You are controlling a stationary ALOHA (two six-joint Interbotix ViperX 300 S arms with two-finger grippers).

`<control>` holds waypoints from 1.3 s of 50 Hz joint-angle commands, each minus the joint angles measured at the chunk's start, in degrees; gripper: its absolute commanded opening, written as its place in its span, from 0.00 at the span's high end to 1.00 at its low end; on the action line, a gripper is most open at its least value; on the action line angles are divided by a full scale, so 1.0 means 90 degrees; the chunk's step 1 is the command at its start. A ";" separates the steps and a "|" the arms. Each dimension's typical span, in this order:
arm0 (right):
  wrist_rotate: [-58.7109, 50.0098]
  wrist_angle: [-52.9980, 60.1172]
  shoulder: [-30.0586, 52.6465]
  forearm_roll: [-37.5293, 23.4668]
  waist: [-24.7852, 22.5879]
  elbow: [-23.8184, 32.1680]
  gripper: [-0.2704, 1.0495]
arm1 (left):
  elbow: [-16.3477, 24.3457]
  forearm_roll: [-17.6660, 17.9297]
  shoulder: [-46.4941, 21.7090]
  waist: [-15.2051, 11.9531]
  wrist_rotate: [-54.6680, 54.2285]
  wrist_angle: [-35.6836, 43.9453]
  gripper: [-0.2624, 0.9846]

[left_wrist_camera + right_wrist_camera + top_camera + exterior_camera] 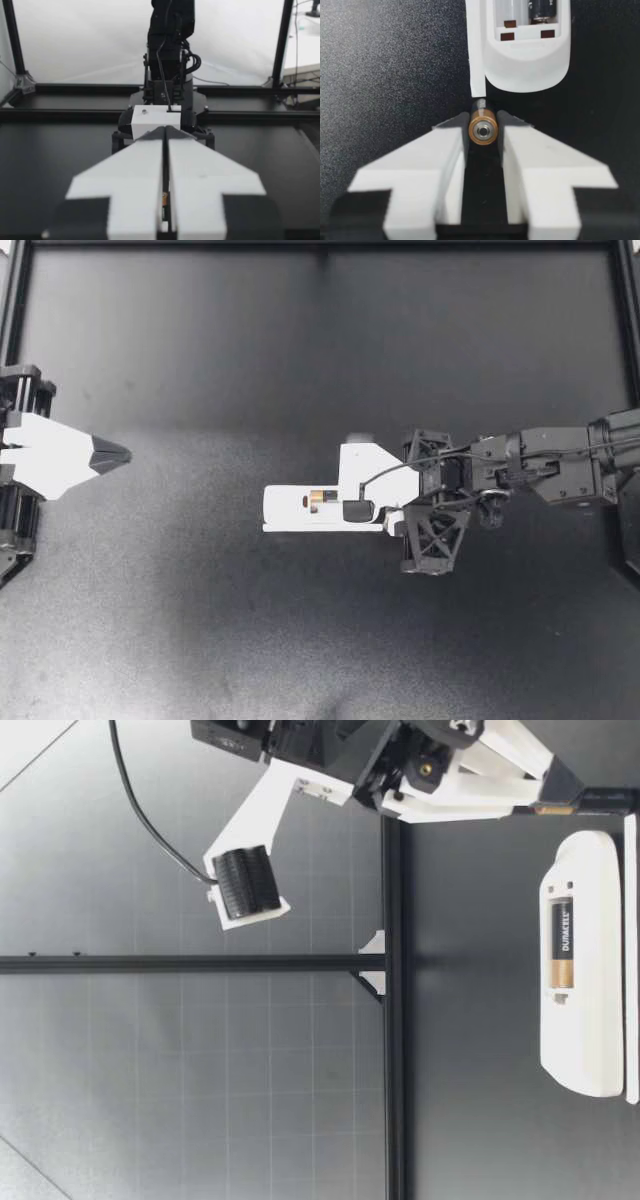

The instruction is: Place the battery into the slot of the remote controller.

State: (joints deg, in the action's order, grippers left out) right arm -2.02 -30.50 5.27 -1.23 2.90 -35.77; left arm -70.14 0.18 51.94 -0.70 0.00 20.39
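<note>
The white remote (300, 508) lies mid-table with its compartment open and one battery (322, 499) seated in the slot; the low view shows the same remote (590, 1040) and seated battery (563, 942). A second battery (483, 131) sits end-on between the fingers of my right gripper (392, 524), just off the remote's near end (527, 70). Both fingers are closing on its sides. From table height the right gripper (578, 800) slants down beside the remote, with the second battery (553, 810) just visible. My left gripper (112, 453) rests shut and empty at the table's left edge.
A thin white flat piece (476, 55) lies along the remote's side, ending right ahead of the battery between the right gripper's fingers. The right arm's wrist camera mount (365, 470) hangs over the remote's end. A black frame rail (392, 1020) borders the dark table.
</note>
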 commanded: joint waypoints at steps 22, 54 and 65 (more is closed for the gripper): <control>-0.0049 0.1172 -0.0840 0.0000 0.0029 -0.0430 0.82 | 0.0508 0.0107 -0.1279 -0.0039 -0.0020 -0.0840 0.93; 0.0010 0.6191 -0.0557 0.0020 0.0303 -0.2021 0.82 | 0.2100 0.0107 -0.4424 -0.0439 0.0010 -0.2559 0.93; 0.0049 0.6797 -0.0205 0.0020 0.0371 -0.2070 0.82 | 0.2598 0.0098 -0.5254 -0.0439 0.0010 -0.2822 0.93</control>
State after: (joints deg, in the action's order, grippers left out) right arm -1.67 29.09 3.52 -1.14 5.63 -55.02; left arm -49.13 1.05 6.06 -4.48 0.09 -5.10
